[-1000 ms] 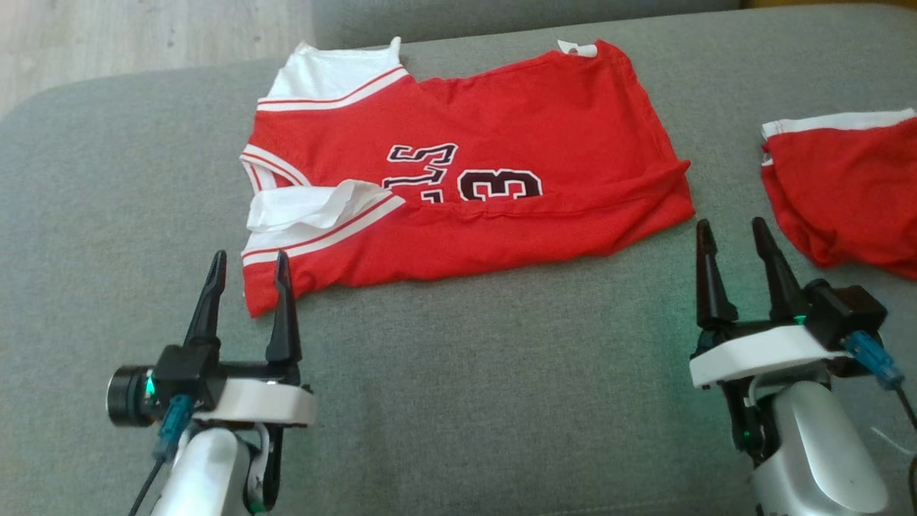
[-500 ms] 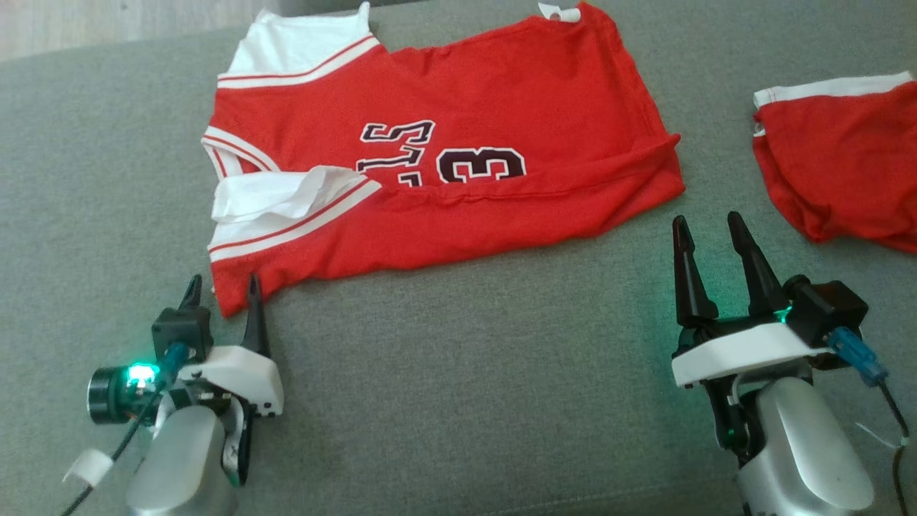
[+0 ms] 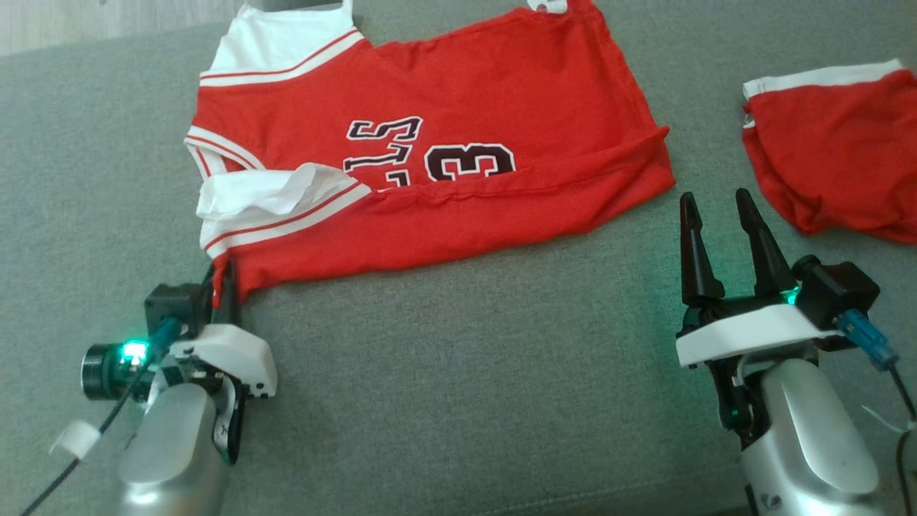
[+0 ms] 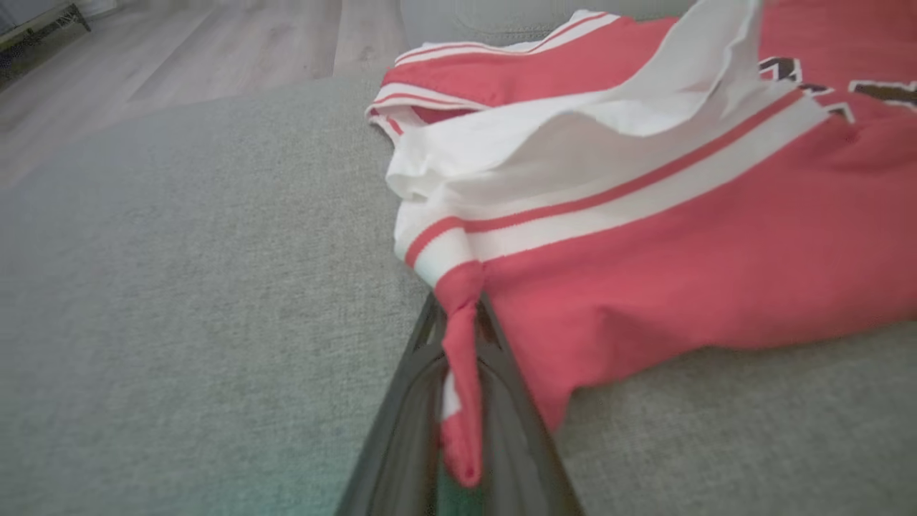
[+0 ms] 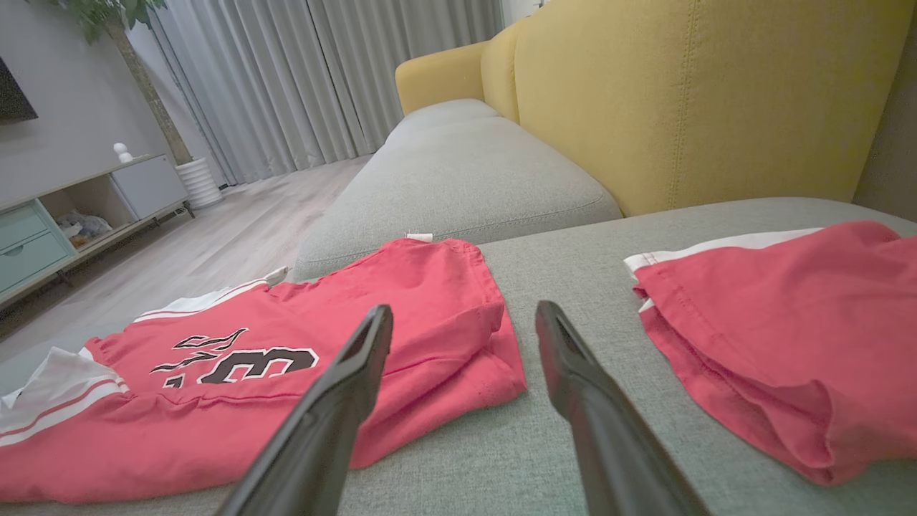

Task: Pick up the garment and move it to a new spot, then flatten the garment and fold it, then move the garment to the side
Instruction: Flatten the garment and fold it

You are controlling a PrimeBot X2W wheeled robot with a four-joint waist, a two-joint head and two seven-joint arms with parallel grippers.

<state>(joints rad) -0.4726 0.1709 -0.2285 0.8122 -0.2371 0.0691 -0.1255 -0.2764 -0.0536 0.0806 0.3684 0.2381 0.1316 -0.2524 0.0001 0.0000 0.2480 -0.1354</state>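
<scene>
While the left gripper (image 3: 223,278) sits clamped tight on the near-left corner (image 4: 458,387) of the red jersey (image 3: 444,179), I'm reading the lie of the cloth for the lift. Jersey's spread on the grey sofa cushion (image 3: 466,373), long axis running left to right across my front. Its white-trimmed shoulder end is by the left arm, its plain end toward the right. Right gripper (image 3: 715,201) has its fingers spread wide with nothing in them. The tips point just off the near-right corner (image 5: 510,387), close beside it but not touching. That corner lies a little ahead and to the left of those fingers, so I judge the right arm is the one for that end. Second red garment (image 3: 831,165) lies apart on the far right, and I'll want to steer clear of it. One end pinched, the other free.
</scene>
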